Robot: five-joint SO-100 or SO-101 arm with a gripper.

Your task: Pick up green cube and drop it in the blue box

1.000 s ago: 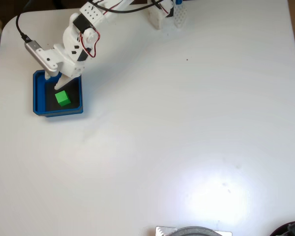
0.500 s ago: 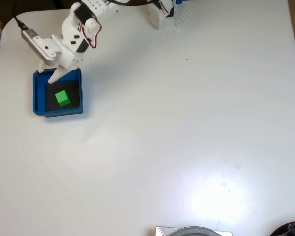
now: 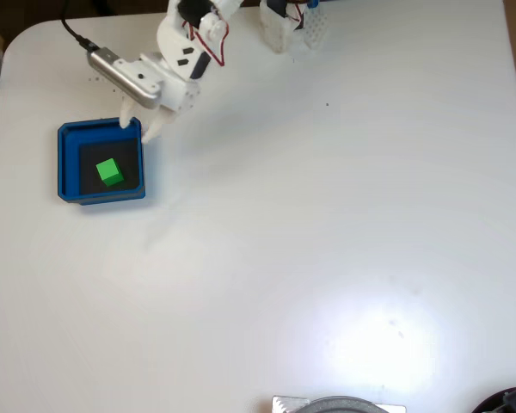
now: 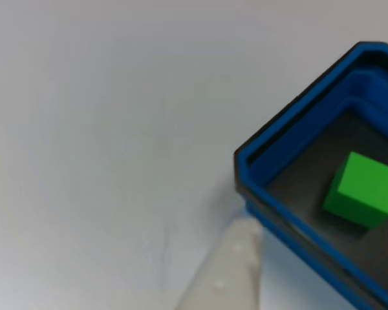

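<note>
One small bright green plastic cube (image 3: pixel 109 172) with plain matte faces sits on the dark floor of the shallow square blue tray (image 3: pixel 66 163) at the left of the fixed view. It rests flat, apart from all four walls, so I judge the drop done. In the other view the green cube (image 4: pixel 364 190) shows crisp edges against the grey-black floor, inside the blue tray's (image 4: pixel 291 139) stepped, smooth moulded rim.

My white plastic tool (image 3: pixel 140 127) hangs over the tray's upper right corner, its two tapered fingers spread and holding nothing. One pale fingertip (image 4: pixel 229 271) rises from the bottom edge of the other view, just outside the tray wall. The white bench (image 3: pixel 327 241) is smooth and slightly glossy, with a glare patch lower right.
</note>
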